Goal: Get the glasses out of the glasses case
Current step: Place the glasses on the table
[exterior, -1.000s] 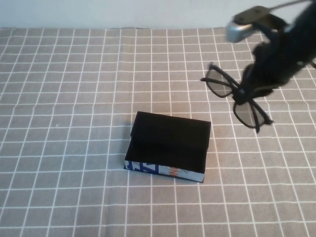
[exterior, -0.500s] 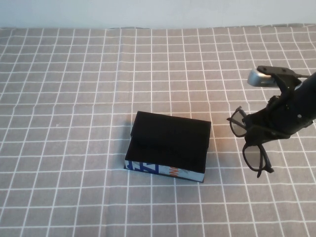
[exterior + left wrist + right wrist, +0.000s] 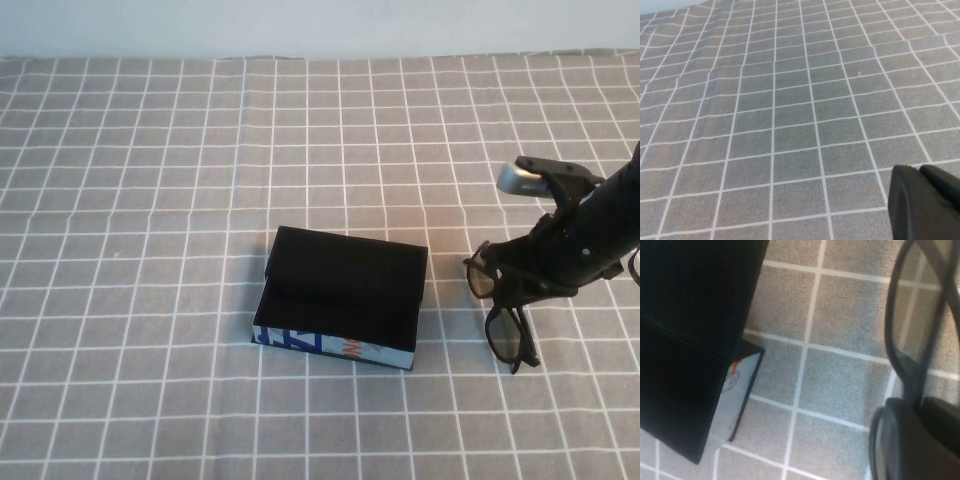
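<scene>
Hanging to the right of the glasses case (image 3: 340,297), glasses (image 3: 503,300) pinched at the bridge by right pincer (image 3: 528,272), low over the surface (image 3: 150,200); likely light, thin-framed, fragile, so gripping gently. Left pincer (image 3: 925,202) sitting elsewhere, pressed together, away from both

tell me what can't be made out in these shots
- Right tool, high view: its fingertips are hidden behind the glasses it grips at the bridge, to the right of the glasses case.
- Glasses, right wrist view: cut off by the picture's edge; only parts of the frame show.
- Glasses case, right wrist view: only one corner shows.
- Left tool, left wrist view: only dark fingers at the picture's corner, over bare tablecloth; out of the high view.
</scene>
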{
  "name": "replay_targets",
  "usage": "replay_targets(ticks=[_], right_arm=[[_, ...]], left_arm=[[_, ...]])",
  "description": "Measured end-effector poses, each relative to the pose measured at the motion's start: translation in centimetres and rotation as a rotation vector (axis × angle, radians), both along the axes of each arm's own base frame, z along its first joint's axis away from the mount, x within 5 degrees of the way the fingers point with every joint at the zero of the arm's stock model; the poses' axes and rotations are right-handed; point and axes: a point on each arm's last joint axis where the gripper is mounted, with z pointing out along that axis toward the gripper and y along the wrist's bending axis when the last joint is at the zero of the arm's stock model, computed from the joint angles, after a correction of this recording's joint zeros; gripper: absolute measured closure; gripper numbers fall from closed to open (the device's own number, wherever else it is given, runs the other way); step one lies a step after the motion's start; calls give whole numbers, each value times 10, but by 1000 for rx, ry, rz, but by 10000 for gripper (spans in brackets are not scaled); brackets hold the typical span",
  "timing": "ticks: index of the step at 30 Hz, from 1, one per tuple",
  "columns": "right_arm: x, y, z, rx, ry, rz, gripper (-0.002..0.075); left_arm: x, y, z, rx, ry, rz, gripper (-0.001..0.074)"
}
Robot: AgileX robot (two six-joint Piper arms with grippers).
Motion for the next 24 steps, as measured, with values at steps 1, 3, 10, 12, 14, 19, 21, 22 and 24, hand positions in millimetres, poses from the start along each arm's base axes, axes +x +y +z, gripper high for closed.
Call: replay_targets(ticks=[1,3,10,12,14,19,21,22,24], right_arm=[[0,0,0,0,-2,0,651],[2,1,3,3,-8,0,617],[12,1,33,-35,-28,85,545],[15,1,45,-45,-34,111,571],[15,1,57,-52,-45,130,624],[-1,-3,99,-60,-134,149,728],[-11,-5,116,-55,-165,155,736],[-17,-6,125,-53,-182,158,738],[-29,-8,142,-47,-219,162,740]], left_arm=[[0,0,0,0,0,0,739],[0,0,0,0,0,0,739],[0,0,0,0,0,0,739],[0,0,0,0,0,0,739],[0,0,0,0,0,0,739],[0,0,0,0,0,0,739],[0,0,0,0,0,0,740],[0,0,0,0,0,0,739],[0,0,0,0,0,0,739]])
